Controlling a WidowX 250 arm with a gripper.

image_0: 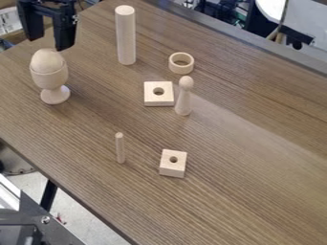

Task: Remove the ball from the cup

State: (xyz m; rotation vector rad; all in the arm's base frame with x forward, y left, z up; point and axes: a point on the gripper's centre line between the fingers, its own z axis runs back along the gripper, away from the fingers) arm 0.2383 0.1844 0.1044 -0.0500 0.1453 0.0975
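Tool: here it is, the black two-finger tool (49,43) at the upper left, released, fingers spread with nothing between them.
Ball: right below, the pale wooden ball (47,60), rounded like an egg, sitting in the mouth of the cup with its dome well proud of the rim.
Cup: the stemmed wooden cup (49,78), upright on its round foot near the edge of the table (249,158).
Handling: looks light and stiff, no squash to expect, hardly fragile; smooth, though, so a pinch too high on that curve could slip.
Hold: best bet, both sides of the dome, low, just above the rim.
Next: line up over the ball, lower, close, then lift straight up; any tilt could drag or tip the cup.
Progress: grasp not yet made, removal all to do.
Neighbours: thick cylinder (125,36), ring (180,70), holed square block (150,98), peg figure (183,101), thin dowel (120,149), smaller holed block (172,169), all well apart from the cup.
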